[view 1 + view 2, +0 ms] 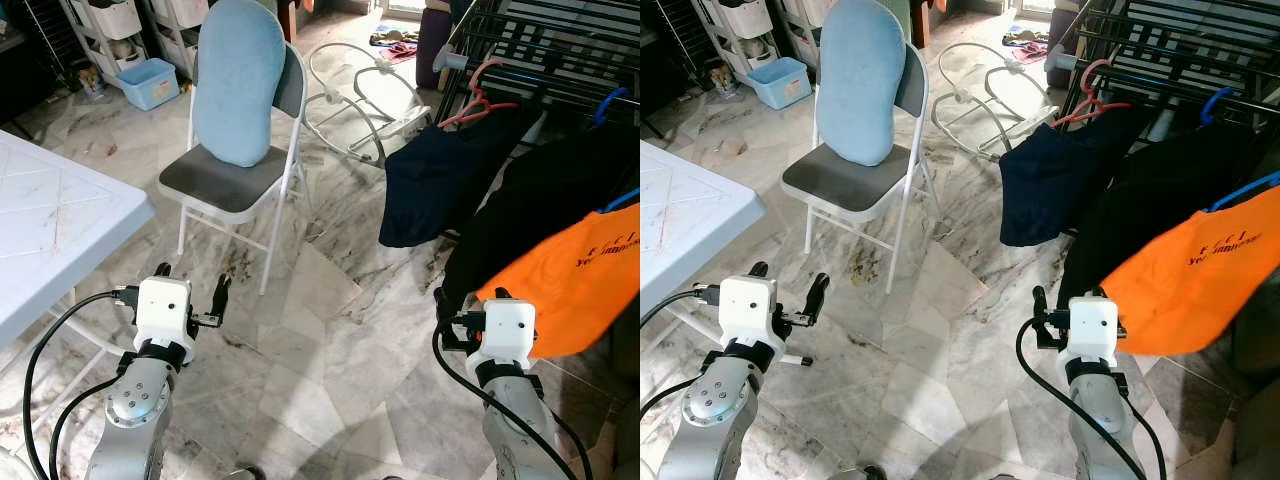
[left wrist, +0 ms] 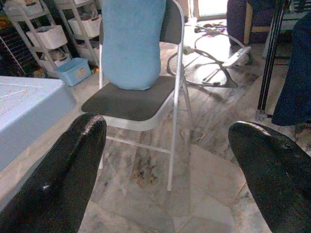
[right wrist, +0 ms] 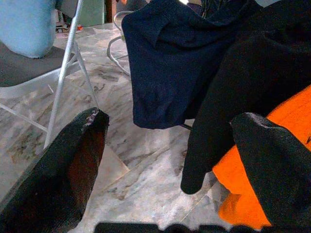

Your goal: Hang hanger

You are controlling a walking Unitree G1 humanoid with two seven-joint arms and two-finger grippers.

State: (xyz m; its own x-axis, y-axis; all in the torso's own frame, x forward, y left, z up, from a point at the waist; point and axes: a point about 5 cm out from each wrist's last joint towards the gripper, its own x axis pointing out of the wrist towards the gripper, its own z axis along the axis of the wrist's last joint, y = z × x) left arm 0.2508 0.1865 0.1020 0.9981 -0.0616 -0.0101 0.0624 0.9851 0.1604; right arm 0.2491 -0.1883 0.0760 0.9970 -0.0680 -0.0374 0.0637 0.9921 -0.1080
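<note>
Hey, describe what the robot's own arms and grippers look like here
Both arms are silver metal with round joints. Each wrist carries a white boxy housing, and looping black cables run back along each forearm. The left gripper and right gripper each have two long black fingers, rounded and slightly glossy at the tips.

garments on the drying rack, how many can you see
3. A navy garment hangs nearest the chair, a black garment hangs beside it, and an orange shirt is closest to the right gripper. More may be hidden past the picture's edge.
</note>
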